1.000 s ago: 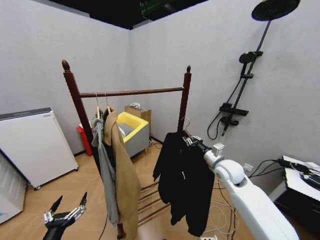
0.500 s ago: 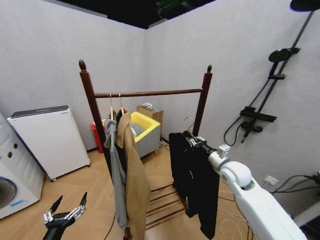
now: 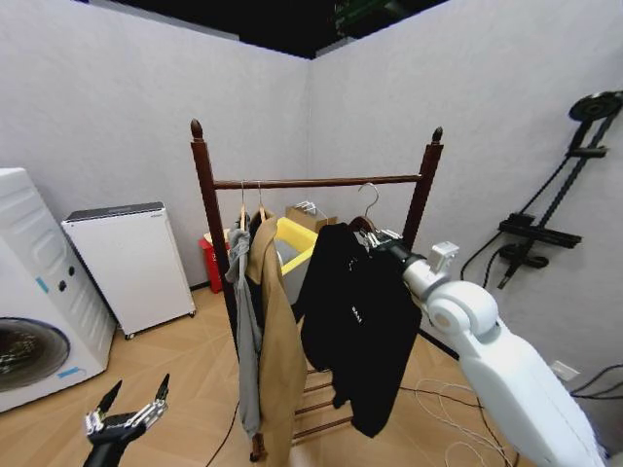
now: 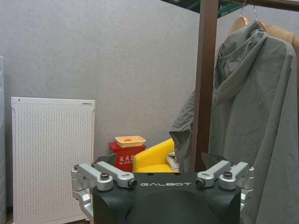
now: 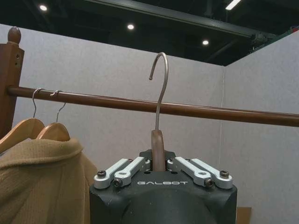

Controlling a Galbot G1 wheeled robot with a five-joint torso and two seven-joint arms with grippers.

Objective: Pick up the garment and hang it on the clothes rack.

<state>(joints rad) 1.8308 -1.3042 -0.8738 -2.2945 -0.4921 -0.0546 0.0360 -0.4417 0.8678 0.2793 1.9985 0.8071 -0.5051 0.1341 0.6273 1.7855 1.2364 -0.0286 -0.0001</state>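
Gripping the hanger neck, right gripper [image 3: 382, 239] holds jacket [image 3: 352, 321] with hook above rail [image 3: 321, 181], ready to drop on; left gripper [image 3: 125, 420] idle, released.

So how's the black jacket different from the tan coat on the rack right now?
The black jacket is hip-length; the tan coat reaches much lower. The jacket's hanger is clamped in the right gripper, its metal hook not yet over the rail, while the coat already hangs from that rail. The jacket bears a small white logo; the coat looks plain. Both are on hangers.
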